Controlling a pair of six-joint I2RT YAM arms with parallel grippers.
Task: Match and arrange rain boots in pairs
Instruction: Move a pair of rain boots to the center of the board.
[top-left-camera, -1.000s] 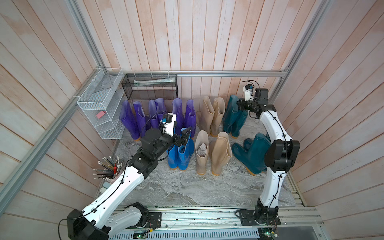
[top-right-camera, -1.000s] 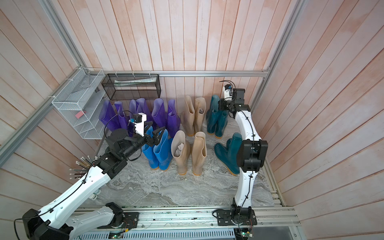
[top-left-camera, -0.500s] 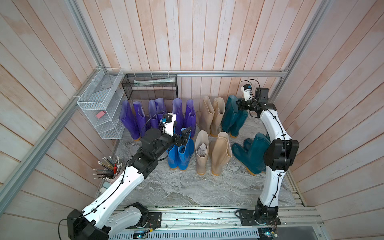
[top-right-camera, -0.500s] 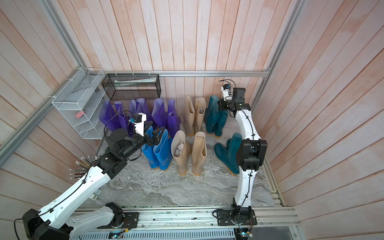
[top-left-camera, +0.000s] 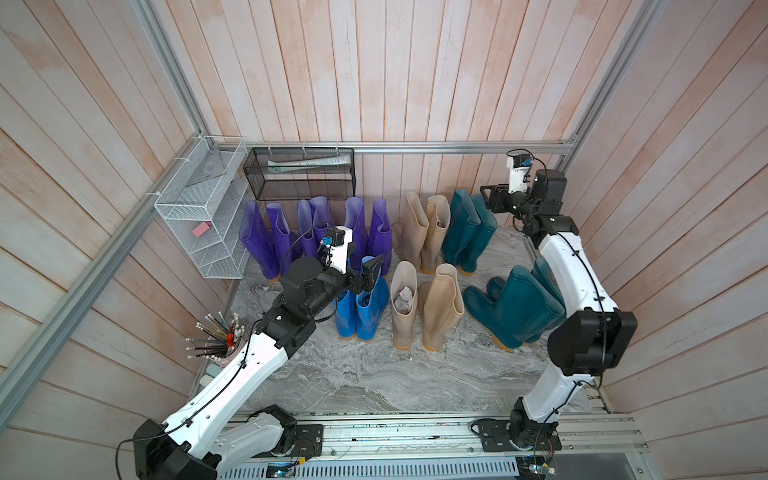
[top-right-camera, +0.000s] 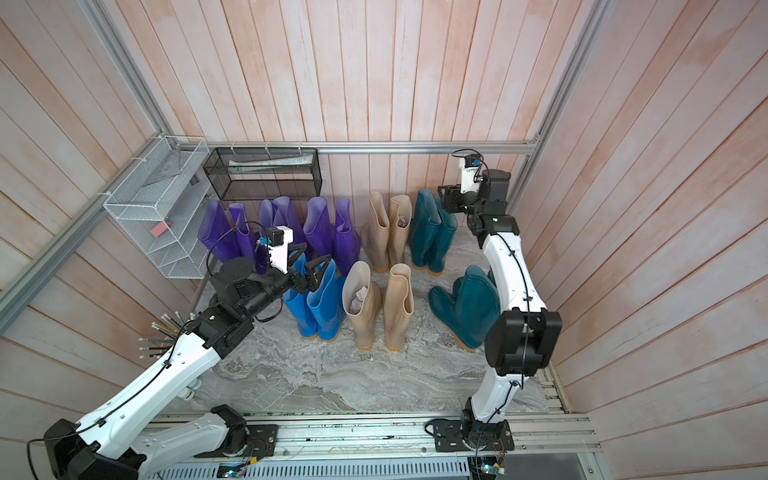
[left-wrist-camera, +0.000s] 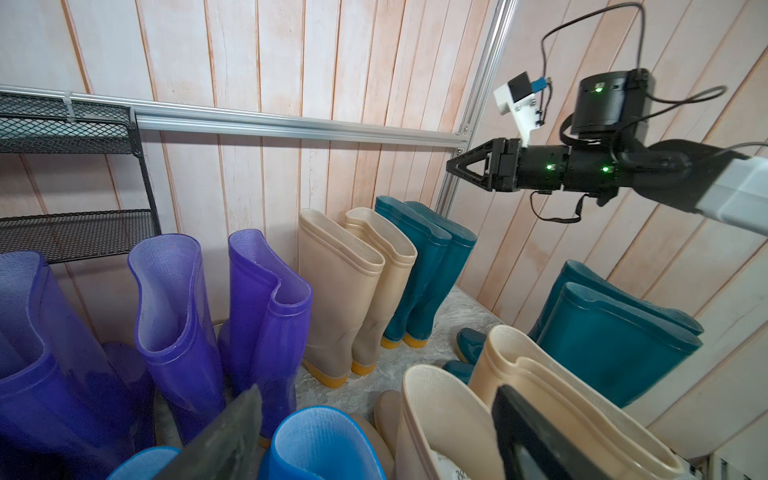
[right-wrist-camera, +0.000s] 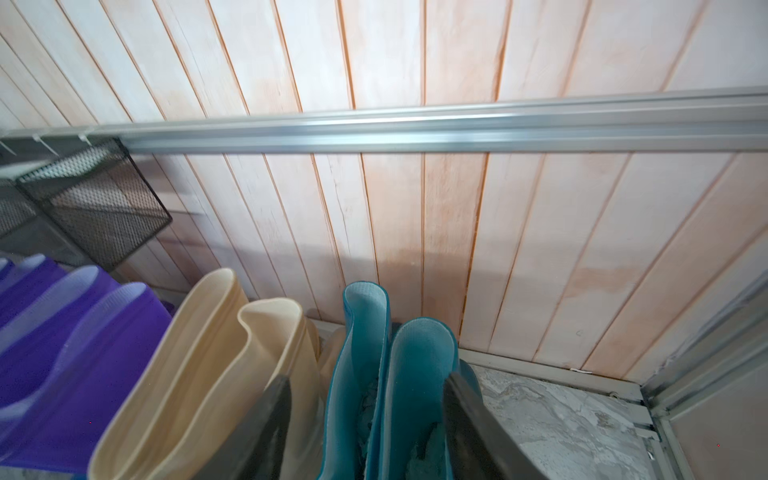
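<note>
My left gripper (top-right-camera: 311, 266) hangs spread wide and empty just above the tops of the bright blue pair (top-left-camera: 361, 307), which stands on the marble floor out in front of the black mesh shelf (top-left-camera: 299, 172), nearer my bases than the shelf is. Directly beneath that shelf, six purple boots (top-left-camera: 316, 232) line up against the wall. Next along the wall from the shelf stand an upright beige pair (top-left-camera: 424, 228) and then a dark teal pair (top-left-camera: 469, 228), each pair touching side by side. My right gripper (left-wrist-camera: 455, 167) hovers above this teal pair at about shelf height, its fingers (right-wrist-camera: 478, 424) parted and clear of the boot tops, holding nothing. In front of the shelf's row, beyond the blue pair from it, a second beige pair (top-left-camera: 424, 311) stands upright with crumpled paper in one shaft. Farthest from the shelf, a second teal pair (top-left-camera: 515, 311) leans over together rather than standing straight.
</note>
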